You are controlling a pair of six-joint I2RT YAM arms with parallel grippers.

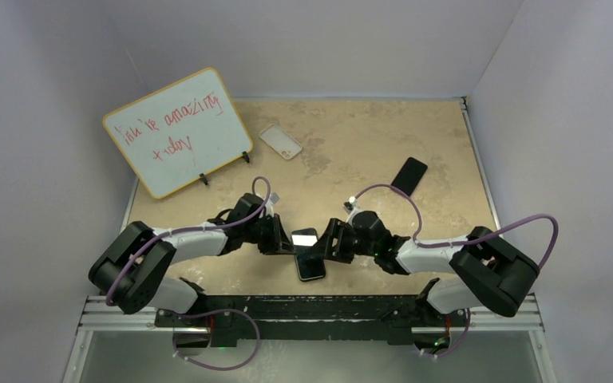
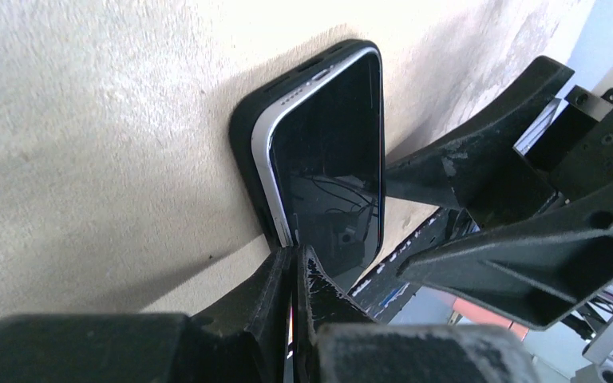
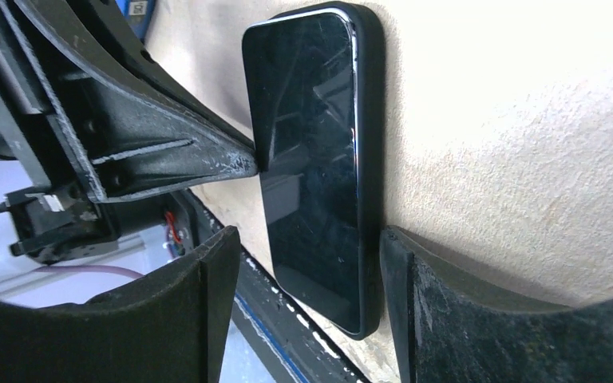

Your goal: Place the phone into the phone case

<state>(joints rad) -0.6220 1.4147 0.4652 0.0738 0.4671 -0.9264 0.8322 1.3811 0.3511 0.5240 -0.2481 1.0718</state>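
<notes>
Both arms meet low over the near-centre of the tan mottled tabletop [image 1: 367,136]. The task's thing lies there flat, screen up: a dark glass-fronted phone with a silver edge band [image 2: 331,159], sitting in a black, soft-looking phone case [image 2: 242,132]. Seating looks incomplete. From the left wrist, the silver band stands proud of the case lip along one long side and round the corner. The opposite long side, seen from the right wrist, looks flush. Left gripper [image 2: 294,257]: fingers drawn almost together, only a slit between them, nothing held, the paired tips bearing on the phone at its proud edge. Right gripper [image 3: 307,238]: spread wide, one finger on each side of the phone's nearer end, no contact that I can make out, nothing held. Risks, as I judge them:

- The narrow tips sit on slick glass close to the rim, so a slightly off-line push could skate them off the screen or off the side.
- Nothing visibly braces the case, so a sideways push may slide phone and case together across the table instead of snapping the edge in.
- Pressing one side hard could lever the seated side back out, or fold the soft lip under the band.
- If the right fingers close on the case walls, they may bow the lip outward.
- The two grippers work very near each other, so a collision is possible.

A clear phone case [image 1: 280,141], a second black slab [image 1: 409,174] and a yellow-framed whiteboard [image 1: 177,132] stand well apart.
</notes>
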